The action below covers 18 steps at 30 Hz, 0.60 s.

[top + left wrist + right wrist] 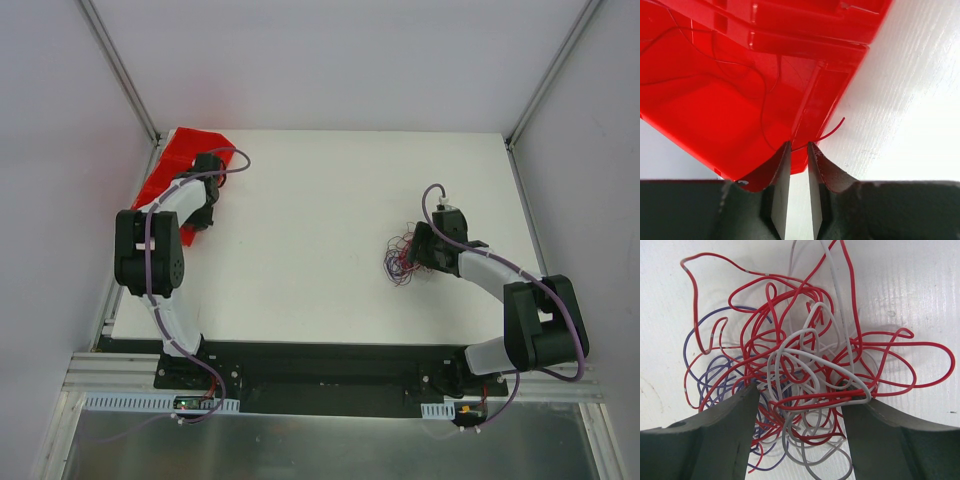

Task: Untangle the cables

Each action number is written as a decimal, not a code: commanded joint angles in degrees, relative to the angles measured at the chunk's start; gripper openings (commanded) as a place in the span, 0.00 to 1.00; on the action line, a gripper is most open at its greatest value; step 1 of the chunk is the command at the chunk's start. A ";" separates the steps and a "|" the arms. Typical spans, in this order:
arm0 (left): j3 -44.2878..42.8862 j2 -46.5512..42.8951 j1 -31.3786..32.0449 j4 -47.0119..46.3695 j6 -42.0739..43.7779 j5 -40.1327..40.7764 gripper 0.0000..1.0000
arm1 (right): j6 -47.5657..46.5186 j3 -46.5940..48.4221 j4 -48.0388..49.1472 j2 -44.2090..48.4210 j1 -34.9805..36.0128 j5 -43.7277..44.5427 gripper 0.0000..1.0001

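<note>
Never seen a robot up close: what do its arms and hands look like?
The left arm and right arm have white curved links, black joints and a mauve cable alongside. The left hand and right hand each end in two dark grey wedge-shaped fingers.

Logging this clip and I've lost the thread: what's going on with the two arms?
The left gripper, jaws only narrowly apart, is at the corner of the red bin. One thin red wire runs from inside the bin past its tips onto the table. The right gripper stands open astride the tangle of cables, which are red, purple and grey-white. Most of the untangling is not yet done.
</note>
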State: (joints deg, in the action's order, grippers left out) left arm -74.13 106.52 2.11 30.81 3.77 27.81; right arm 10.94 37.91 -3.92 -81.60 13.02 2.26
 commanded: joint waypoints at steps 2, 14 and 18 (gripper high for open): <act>-2.69 0.35 -1.67 1.98 -0.34 -4.70 0.17 | -0.13 -0.91 -1.97 -0.49 0.52 -1.56 0.68; -3.39 1.41 -3.06 2.77 -1.22 -4.61 0.32 | -0.13 -0.91 -1.97 -0.40 0.52 -1.47 0.68; -4.44 2.02 -3.51 3.03 -1.49 -4.44 0.27 | -0.13 -0.91 -1.97 -0.40 0.52 -1.56 0.68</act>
State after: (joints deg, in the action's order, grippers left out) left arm -76.34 107.59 -0.32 32.05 3.42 24.12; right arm 10.90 37.91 -3.92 -81.60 13.02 2.26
